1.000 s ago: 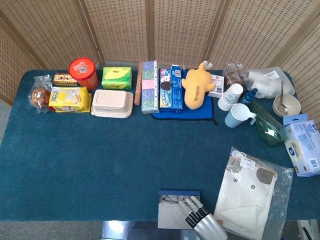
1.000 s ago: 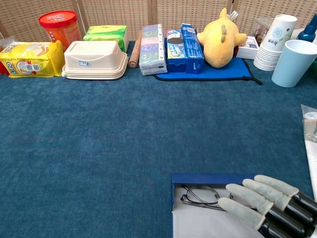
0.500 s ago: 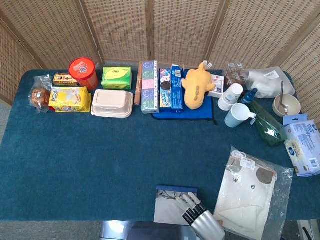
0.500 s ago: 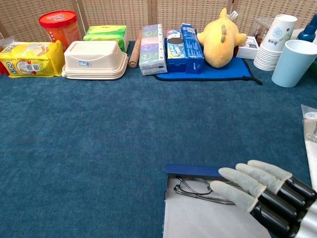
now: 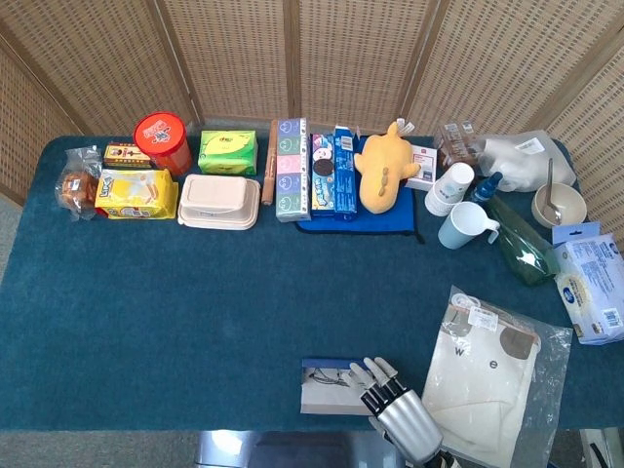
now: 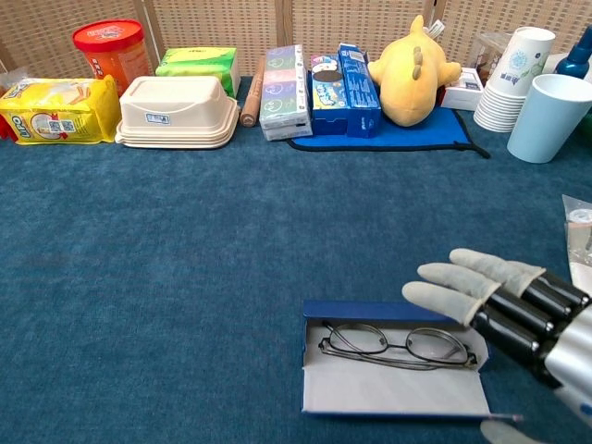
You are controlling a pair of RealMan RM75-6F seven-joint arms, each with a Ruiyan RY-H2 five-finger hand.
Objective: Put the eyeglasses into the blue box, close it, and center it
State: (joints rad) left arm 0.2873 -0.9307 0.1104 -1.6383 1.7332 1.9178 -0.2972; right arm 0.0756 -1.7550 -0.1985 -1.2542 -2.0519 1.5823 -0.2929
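Lying open near the lower edge of the frame, the blue box (image 6: 393, 375) holds the eyeglasses (image 6: 396, 344), folded flat on its pale lining, on the blue-carpeted worktop (image 6: 185, 259). The right robot hand (image 6: 499, 301) hovers at the box's right end in the chest view, its grey fingertips (image 6: 435, 298) stretched out and slightly apart, holding nothing; whether they touch the box rim cannot be told. The left robot hand appears in neither view. Across the top of the chest frame stand a red canister (image 6: 113, 48), a beige lidded container (image 6: 178, 111), a yellow plush toy (image 6: 409, 74) and a pale blue mug (image 6: 553, 116). In the head view, a bagged white garment (image 5: 487, 375) lies to the right of the box.
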